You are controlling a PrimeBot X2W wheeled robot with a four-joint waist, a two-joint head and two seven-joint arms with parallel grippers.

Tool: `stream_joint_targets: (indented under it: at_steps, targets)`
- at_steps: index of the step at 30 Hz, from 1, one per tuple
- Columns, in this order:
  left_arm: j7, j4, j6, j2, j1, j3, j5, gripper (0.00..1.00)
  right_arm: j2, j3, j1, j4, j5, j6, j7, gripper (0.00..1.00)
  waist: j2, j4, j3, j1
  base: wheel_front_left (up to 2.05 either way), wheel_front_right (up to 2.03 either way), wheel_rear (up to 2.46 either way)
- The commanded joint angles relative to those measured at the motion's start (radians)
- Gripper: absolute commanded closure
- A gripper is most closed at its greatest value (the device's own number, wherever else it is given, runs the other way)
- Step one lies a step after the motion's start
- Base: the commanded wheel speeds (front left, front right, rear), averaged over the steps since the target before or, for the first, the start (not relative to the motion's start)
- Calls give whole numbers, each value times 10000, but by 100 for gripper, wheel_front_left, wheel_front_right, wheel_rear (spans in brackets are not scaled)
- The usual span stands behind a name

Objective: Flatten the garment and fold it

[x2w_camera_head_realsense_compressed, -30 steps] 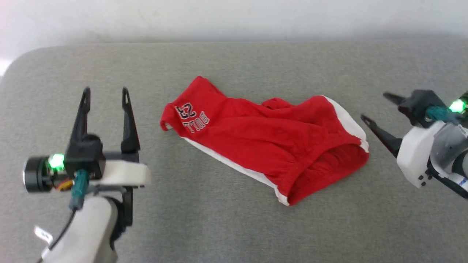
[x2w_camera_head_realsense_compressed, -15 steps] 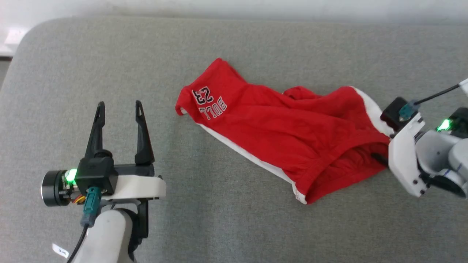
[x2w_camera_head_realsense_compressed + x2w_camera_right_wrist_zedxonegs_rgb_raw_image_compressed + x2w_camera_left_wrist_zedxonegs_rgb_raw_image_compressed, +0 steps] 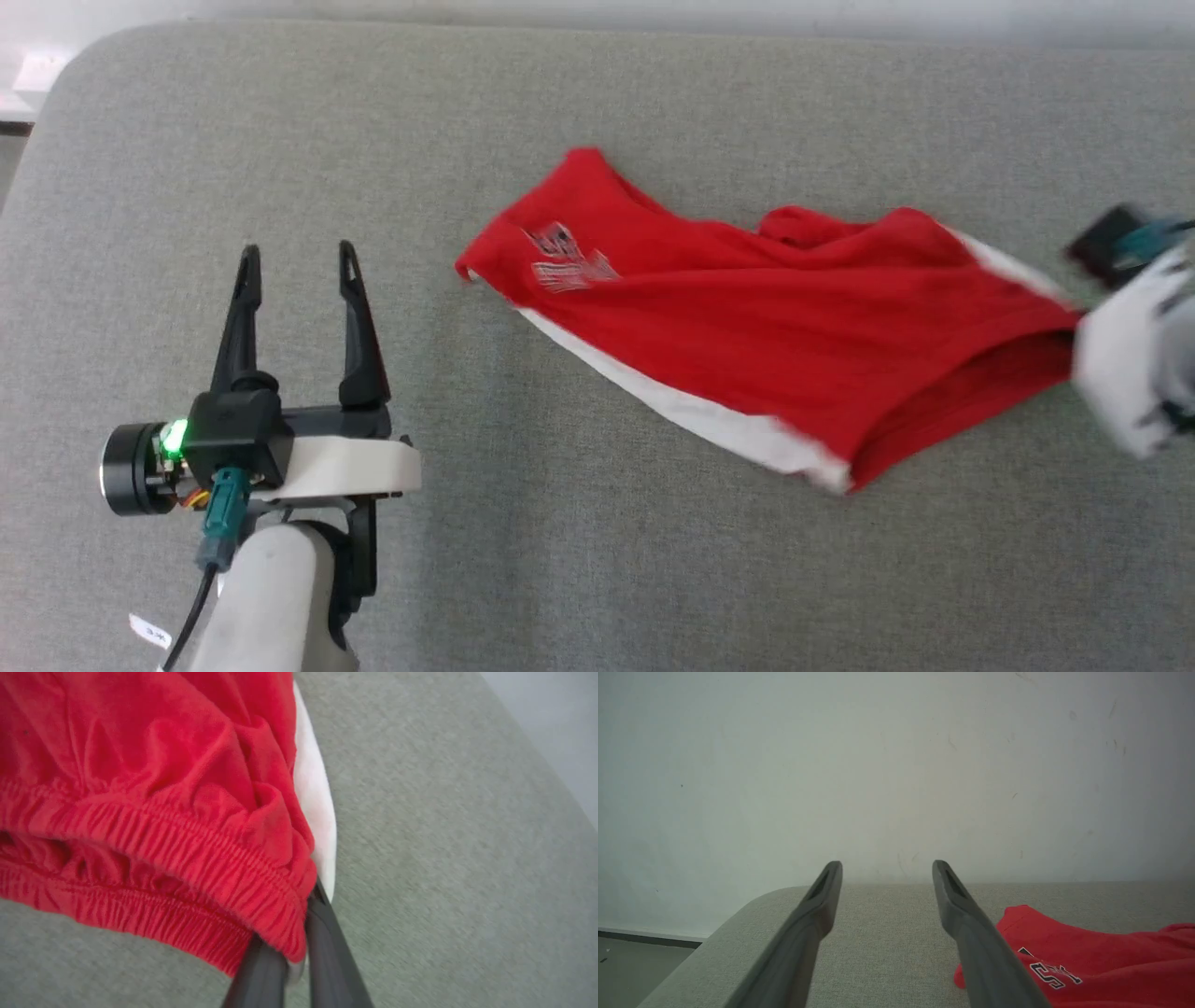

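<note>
The garment [image 3: 747, 317], bright-red shorts with white side bands and white lettering near its left end, lies stretched across the grey surface. My right gripper [image 3: 301, 947] is shut on the right corner of the elastic waistband [image 3: 196, 858], red fabric bunched over its fingertips; in the head view its blurred white body [image 3: 1125, 373] sits at the garment's right end. My left gripper [image 3: 297, 252] stands open left of the garment, apart from it and holding nothing. In the left wrist view the left gripper [image 3: 887, 872] points at the wall, with the garment [image 3: 1101, 961] at lower right.
A grey fabric-covered surface [image 3: 597, 579] carries everything; its rounded corner [image 3: 65, 75] is at the far left. A pale wall [image 3: 896, 765] rises behind it, and floor [image 3: 626, 961] shows beyond the left edge.
The head camera shifted. My right gripper went from open beside the garment to shut on its waistband corner and has drawn it rightward, stretching the cloth. The left gripper stays open.
</note>
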Motion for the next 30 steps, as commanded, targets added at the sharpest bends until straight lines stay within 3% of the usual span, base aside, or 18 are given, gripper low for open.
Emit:
stream_joint_targets:
  at_steps: [1, 5, 10, 11, 12, 13, 17, 24, 30]
  targets:
    - [-45, 3, -103, -134, 39, 73, 140, 0, -356, -117, -330, 225, 120, -27, -82, 100, 0, 35, -20, -1, 0, 0, 0]
    - [-45, -64, -275, -328, 17, 84, 268, 0, -811, -513, -809, 1041, 289, -27, -61, 100, 0, 184, 155, -1, 0, 0, 0]
    - [-45, -14, -475, -480, -174, 145, 363, 0, -378, -663, -928, 2317, 142, -27, -170, 100, 0, 347, 409, -1, 0, 0, 0]
    - [-45, -2, -493, -509, -195, 150, 392, 0, -206, -659, -893, 2523, 116, -27, -263, 71, 0, 357, 420, -1, 0, 0, 0]
    - [-45, 9, -505, -535, -205, 157, 421, 0, -11, -699, -829, 2689, 188, -27, -387, 54, 0, 356, 411, -1, 0, 0, 0]
    - [-45, 29, -517, -557, -204, 163, 448, 0, 163, -772, -763, 2839, 285, -27, -566, 0, 0, 348, 381, -1, 0, 0, 0]
    - [-45, 170, -587, -565, -82, 285, 520, 0, 418, -669, -488, 3046, 272, -27, -1099, 0, 0, 177, 24, -1, 0, 0, 0]
    - [-45, 177, -604, -442, 447, 560, 630, 0, -399, -249, -421, 2022, -15, -27, -1341, 0, 0, -397, -725, -1, 0, 0, 0]
    - [-45, 118, -568, -313, 902, 737, 748, 0, -1405, -859, -559, -486, 525, -27, -1395, 0, 0, -858, -1182, -1, 0, 0, 0]
